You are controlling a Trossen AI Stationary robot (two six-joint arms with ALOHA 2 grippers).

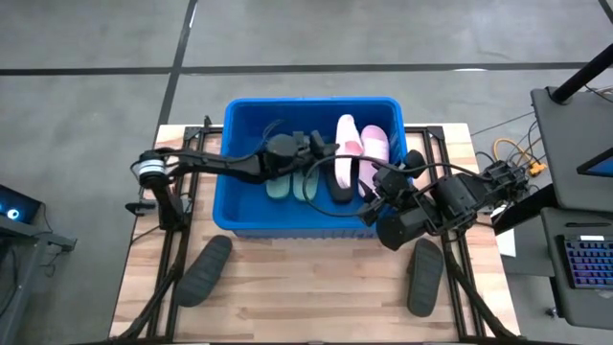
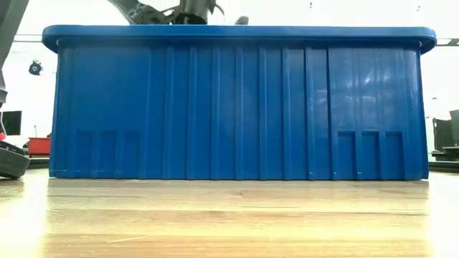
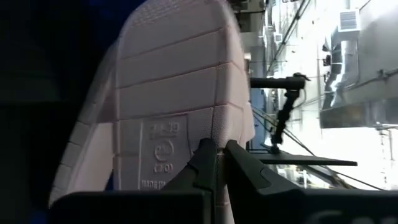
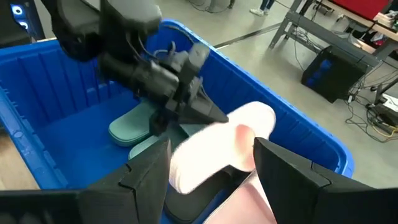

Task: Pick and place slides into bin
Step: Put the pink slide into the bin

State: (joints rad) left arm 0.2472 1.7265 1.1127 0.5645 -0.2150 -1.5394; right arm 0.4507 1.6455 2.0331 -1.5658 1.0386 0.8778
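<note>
The blue bin (image 1: 239,216) (image 2: 237,107) stands mid-table. Inside lie two green slides (image 1: 284,186) (image 4: 130,127), a black slide (image 1: 342,184) and a pale pink slide (image 1: 375,146). My left gripper (image 1: 329,150) (image 3: 219,152) reaches in from the left, shut on a second pale pink slide (image 1: 347,132) (image 4: 217,146) that is lifted above the others. My right gripper (image 1: 370,203) (image 4: 211,174) hangs open over the bin's near right part, touching nothing. Two charcoal slides (image 1: 204,268) (image 1: 424,278) lie sole-down on the table in front of the bin. My left gripper pinches a thin edge of the pink slide (image 3: 217,163) between its two fingers, beside the stamped mark on the sole. The fingers (image 4: 198,112) come level from the table's left. The slide is lifted clear of the slides below, tilted on its side with its ribbed sole toward the wrist.
The bin's tall ribbed walls and rolled rim (image 2: 237,32) surround the left arm's reach. The wooden tabletop (image 1: 316,297) shows in front of the bin, between the two charcoal slides. A desk with a keyboard (image 1: 584,259) and cables stands off the right edge.
</note>
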